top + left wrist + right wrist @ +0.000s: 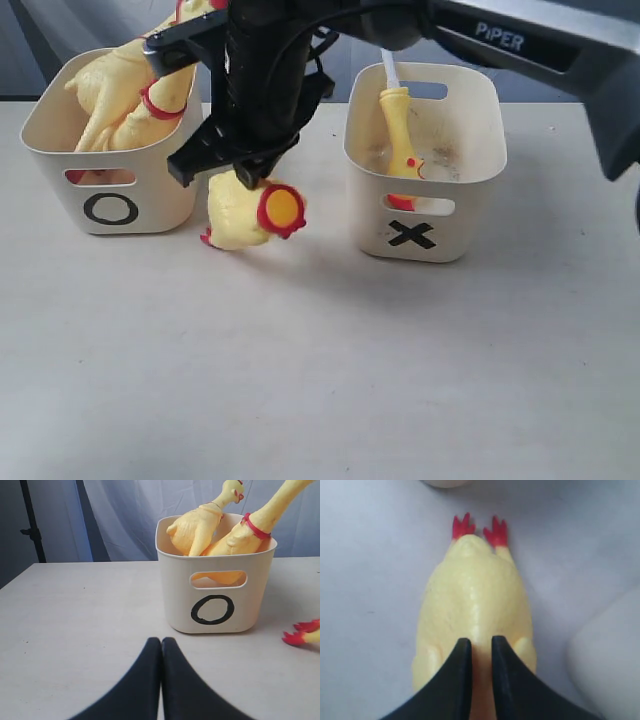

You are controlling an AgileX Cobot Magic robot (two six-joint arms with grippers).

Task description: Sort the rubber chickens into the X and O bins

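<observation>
Exterior, progress: We judged the sort nearly done, with one chicken outside the bins and the others already in them.
Exterior, O bin: The O bin (160,200) stood on the left of the bench (320,380) and held what looked to us like two plump chickens (110,100), poking over the rim.
Exterior, X bin: The X bin (470,215) stood apart on the right, with the slim chicken (398,135) leaning upright inside.
Exterior, loose chicken: The loose chicken (235,215) was between the bins, just beside the O bin, its red neck ring toward the camera.
Exterior, right claw: The right claw (245,172) sat on top of that chicken; we could not read the jaw gap from here.
Left wrist, O bin: We saw the O mark face on and two yellow bodies filling the tub above its slot handle.
Left wrist, left claw: The left claw (161,641) was pressed together with nothing in it, well above bare bench in front of the O bin.
Left wrist, loose chicken: Only its red feet (302,632) showed, beside the bin.
Right wrist, right claw: The jaws were narrow and pinched yellow rubber at the end away from the feet, so we took the claw to be gripping the loose chicken.
Right wrist, lift: We could not tell whether the chicken was off the bench.
Right wrist, left to do: One carry and drop remained, in our judgement. As this chicken was plump like those in the O bin, that bin seemed the likely one.
</observation>
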